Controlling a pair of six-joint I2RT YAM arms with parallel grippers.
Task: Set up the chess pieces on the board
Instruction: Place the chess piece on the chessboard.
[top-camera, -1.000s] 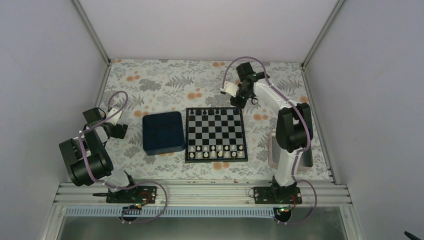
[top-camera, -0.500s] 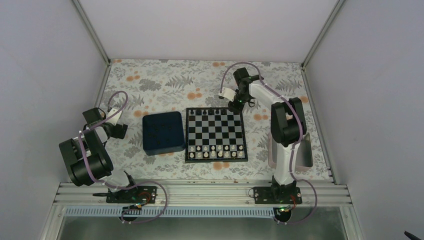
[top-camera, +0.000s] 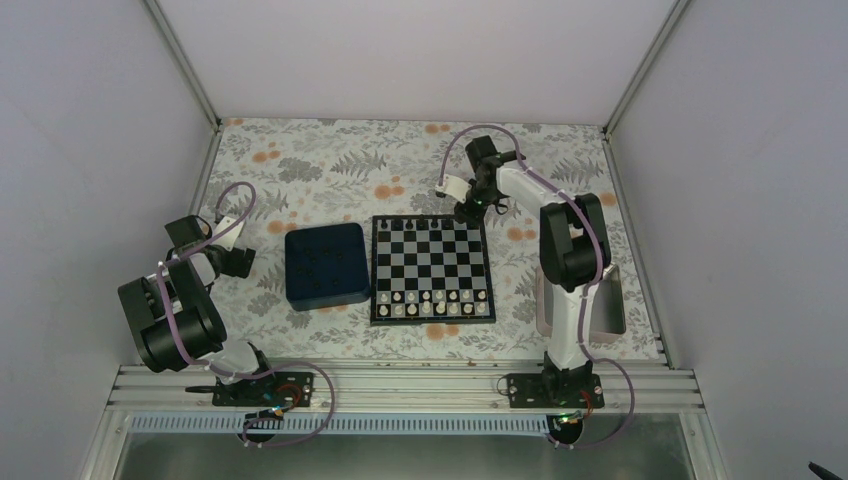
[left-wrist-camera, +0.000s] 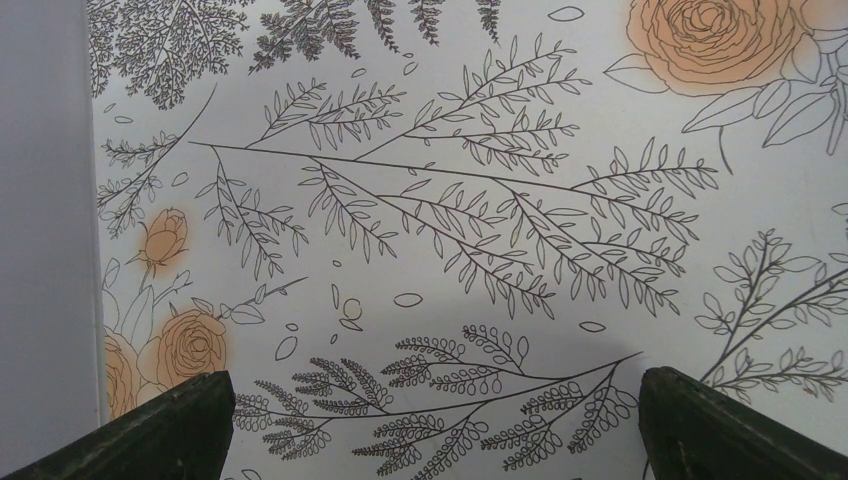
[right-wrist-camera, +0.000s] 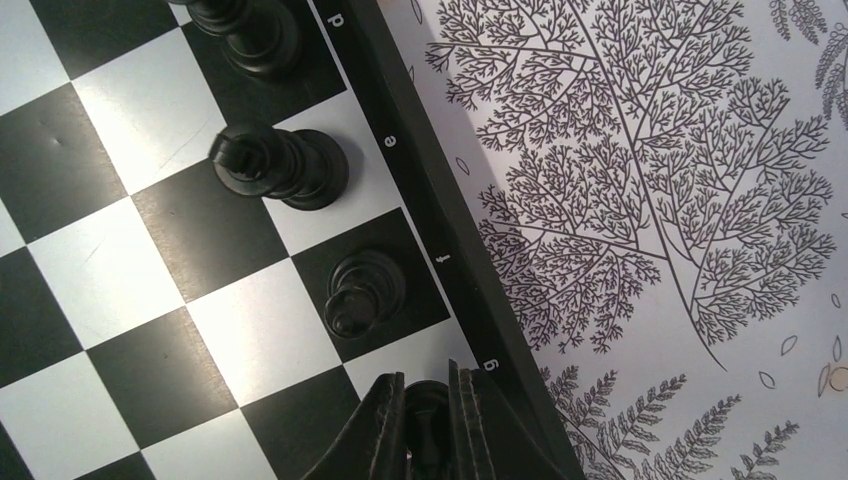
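Observation:
The board (top-camera: 432, 262) lies mid-table, its border also showing in the right wrist view (right-wrist-camera: 420, 190). A few black chess pieces (top-camera: 421, 224) stand on its far row. In the right wrist view, black pieces stand on the edge squares marked d (right-wrist-camera: 245, 30), e (right-wrist-camera: 285, 165) and f (right-wrist-camera: 360, 290). My right gripper (top-camera: 468, 210) is at the board's far right corner, shut on a black piece (right-wrist-camera: 428, 430) over the edge square marked g. My left gripper (top-camera: 240, 262) is open and empty over the tablecloth, far left of the board, its fingertips (left-wrist-camera: 150, 430) wide apart.
A dark blue square tray (top-camera: 325, 265) sits against the board's left side. White pieces (top-camera: 430, 302) fill the board's two near rows. A silver metal tray (top-camera: 612, 300) lies behind the right arm's base. Grey walls close in the flowered tablecloth.
My right arm has lowered its gripper, with the black piece in it, onto the board's far right corner. The left arm has not moved.

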